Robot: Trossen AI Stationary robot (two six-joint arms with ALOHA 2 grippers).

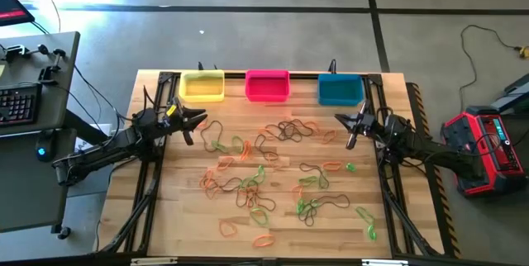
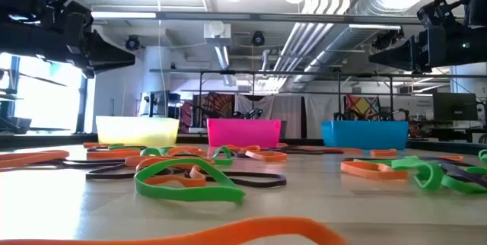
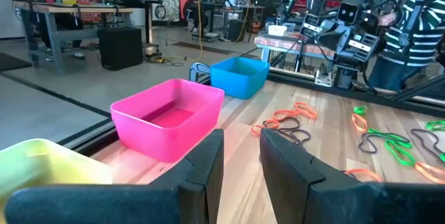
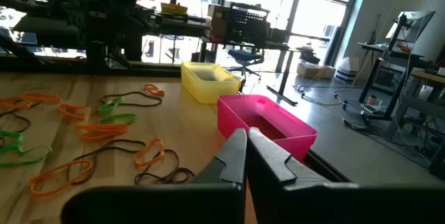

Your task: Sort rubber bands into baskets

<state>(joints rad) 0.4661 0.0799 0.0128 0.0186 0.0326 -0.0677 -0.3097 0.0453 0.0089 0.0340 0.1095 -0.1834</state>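
Many green, orange and dark rubber bands (image 1: 256,175) lie loose across the middle of the wooden table (image 1: 178,216). Three baskets stand in a row along the far edge: yellow (image 1: 202,86), pink (image 1: 267,86) and teal (image 1: 340,90). My left gripper (image 1: 194,124) hovers above the table near the yellow basket, slightly open and empty; its wrist view (image 3: 242,161) looks toward the pink basket (image 3: 170,116). My right gripper (image 1: 347,127) hovers near the teal basket, shut and empty; it shows in its wrist view (image 4: 247,151). Both are well above the bands in the low view.
A black metal frame (image 1: 149,192) runs along the table's left and right sides. A desk with a keyboard (image 1: 21,101) stands left of the table, and a red and black device (image 1: 488,146) is on the floor to the right. A person in a striped sleeve (image 3: 417,29) is beyond the table.
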